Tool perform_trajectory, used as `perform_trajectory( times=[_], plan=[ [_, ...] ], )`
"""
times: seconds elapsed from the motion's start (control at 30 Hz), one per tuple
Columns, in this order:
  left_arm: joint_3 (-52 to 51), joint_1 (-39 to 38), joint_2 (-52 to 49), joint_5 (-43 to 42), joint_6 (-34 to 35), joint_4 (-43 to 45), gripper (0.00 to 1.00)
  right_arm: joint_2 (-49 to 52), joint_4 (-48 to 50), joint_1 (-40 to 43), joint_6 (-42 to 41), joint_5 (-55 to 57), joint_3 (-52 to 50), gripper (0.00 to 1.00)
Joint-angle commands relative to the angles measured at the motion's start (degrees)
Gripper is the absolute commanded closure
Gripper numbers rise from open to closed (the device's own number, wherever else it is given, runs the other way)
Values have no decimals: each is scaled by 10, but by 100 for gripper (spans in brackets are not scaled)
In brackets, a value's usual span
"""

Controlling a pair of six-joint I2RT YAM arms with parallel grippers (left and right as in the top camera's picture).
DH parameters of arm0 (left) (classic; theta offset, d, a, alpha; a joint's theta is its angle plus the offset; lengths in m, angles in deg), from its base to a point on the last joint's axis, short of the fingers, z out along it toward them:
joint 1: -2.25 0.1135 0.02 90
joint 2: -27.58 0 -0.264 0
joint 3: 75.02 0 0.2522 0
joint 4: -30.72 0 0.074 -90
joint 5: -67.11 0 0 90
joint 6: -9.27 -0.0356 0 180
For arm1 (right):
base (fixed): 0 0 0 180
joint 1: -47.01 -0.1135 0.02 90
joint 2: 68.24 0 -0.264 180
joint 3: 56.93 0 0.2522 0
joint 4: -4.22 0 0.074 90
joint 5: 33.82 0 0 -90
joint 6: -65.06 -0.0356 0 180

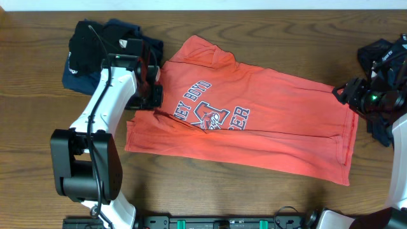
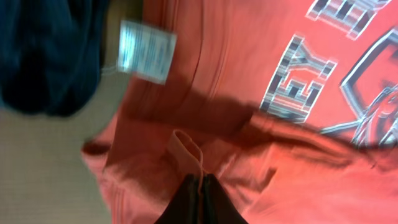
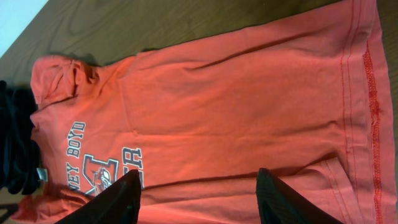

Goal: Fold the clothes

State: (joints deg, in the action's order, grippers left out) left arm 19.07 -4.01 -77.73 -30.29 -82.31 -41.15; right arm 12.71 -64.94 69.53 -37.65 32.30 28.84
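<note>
Brown wood-grain desk (image 1: 267, 197) with a dull sheen, taking up nearly the whole overhead view. Only a thin pale strip (image 1: 203, 3) past the far edge, too little of it to call wall or floor. Same pale bit in the top corner of the right wrist view. Nothing more of the room on show.

Orange-red T-shirt (image 1: 273, 137) spread across the middle of the desk, print side up, collar end to the left and hem to the right, with long creases running along it. Navy-and-white lettering (image 1: 213, 114) partly lost in a fold. Pile of black and navy clothes (image 1: 95, 51) in the far left corner, touching the shirt's collar end. Another dark bundle (image 1: 380, 135) at the right edge, under the right arm. Small white label (image 2: 146, 50) by the shirt's edge, next to the navy fabric.

Left gripper (image 2: 201, 183) a little above the shirt near its left side, fingers pressed together on a raised pinch of orange cloth. Right gripper (image 3: 199, 177) about half open, holding nothing, above the hem half of the shirt.
</note>
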Motion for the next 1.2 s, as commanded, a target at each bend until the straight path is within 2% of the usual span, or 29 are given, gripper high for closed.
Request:
perform_trajectory(
  times=[0.0,0.03,0.13,0.17,0.27,0.63,0.83,0.93,1.0,1.1,1.17],
  plan=[
    [0,0,3,21,0,-19,86,0,1,-4,10,2,7,42],
    [0,-1,3,21,0,-21,76,0,2,-4,10,2,7,42],
    [0,-1,3,2,4,-27,58,0,3,-4,10,1,7,42],
    [0,-1,3,-16,8,-27,53,0,3,-4,10,1,7,42],
    [0,-6,1,-70,8,-12,50,0,3,-4,10,2,7,42],
    [-23,-46,-54,-67,8,40,50,0,-3,-4,10,1,7,42],
    [-24,-45,-72,21,8,38,50,0,-8,-4,10,1,7,41],
    [-24,-45,-72,36,8,36,50,0,-9,-4,11,1,7,42],
    [-24,-45,-72,36,15,29,54,0,-9,-4,11,1,7,41],
    [-24,-45,-72,35,23,17,71,0,-8,-4,11,1,7,41],
    [-24,-45,-72,33,24,13,73,0,-8,-4,11,1,7,41]
  ],
)
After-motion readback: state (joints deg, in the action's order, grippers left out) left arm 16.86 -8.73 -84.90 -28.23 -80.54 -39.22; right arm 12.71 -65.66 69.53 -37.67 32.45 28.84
